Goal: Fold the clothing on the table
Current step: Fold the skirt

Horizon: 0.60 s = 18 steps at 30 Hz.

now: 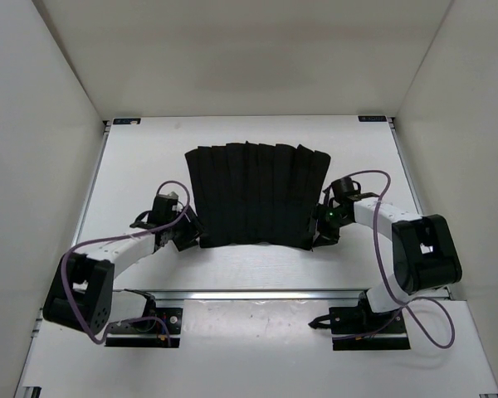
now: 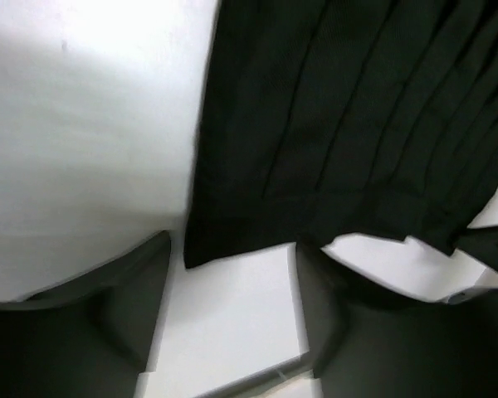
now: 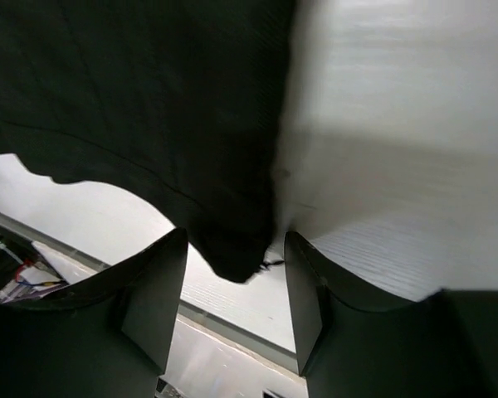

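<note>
The clothing (image 1: 253, 195), black and pleated, lies spread flat in the middle of the white table (image 1: 149, 166). My left gripper (image 1: 189, 234) sits at its near left corner. In the left wrist view that gripper (image 2: 232, 286) is open, with the hem corner of the clothing (image 2: 201, 249) just between the fingertips. My right gripper (image 1: 322, 234) is at the near right corner. It (image 3: 232, 278) is open too, and the corner of the clothing (image 3: 232, 257) hangs loose between its fingers (image 3: 153, 290), touching neither.
White walls close in the table on three sides. A metal rail (image 1: 257, 294) runs along the near edge, with both arm bases (image 1: 141, 325) in front of it. Purple cables (image 1: 382, 240) loop off each arm.
</note>
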Each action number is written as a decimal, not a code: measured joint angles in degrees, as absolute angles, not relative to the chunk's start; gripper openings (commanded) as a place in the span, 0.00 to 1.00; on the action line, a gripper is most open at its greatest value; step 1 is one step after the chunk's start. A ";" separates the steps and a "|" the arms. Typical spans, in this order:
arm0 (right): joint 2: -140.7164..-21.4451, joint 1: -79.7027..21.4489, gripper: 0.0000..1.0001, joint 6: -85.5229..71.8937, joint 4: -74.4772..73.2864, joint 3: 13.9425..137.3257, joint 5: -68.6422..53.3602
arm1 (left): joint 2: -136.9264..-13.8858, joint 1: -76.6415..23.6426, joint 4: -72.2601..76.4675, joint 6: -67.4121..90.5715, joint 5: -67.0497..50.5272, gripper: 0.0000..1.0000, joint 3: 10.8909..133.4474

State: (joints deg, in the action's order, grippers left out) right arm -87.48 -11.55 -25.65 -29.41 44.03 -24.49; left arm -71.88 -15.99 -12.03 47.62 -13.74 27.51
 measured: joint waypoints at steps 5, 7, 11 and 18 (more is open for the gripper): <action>-90.06 -13.61 0.00 -27.57 -25.82 44.53 -25.98 | -78.24 -16.71 -9.47 48.34 -11.60 0.00 29.45; -92.23 -13.72 0.00 -28.16 -25.67 45.50 -26.76 | -80.03 -16.71 -8.25 48.40 -12.91 0.00 30.26; -93.10 -11.84 0.00 -27.03 -28.77 49.87 -27.33 | -82.26 -16.56 -9.28 48.23 -13.69 0.00 34.09; -87.15 -7.29 0.00 -23.35 -32.88 57.10 -27.81 | -75.59 -14.13 -12.60 46.39 -16.10 0.00 39.18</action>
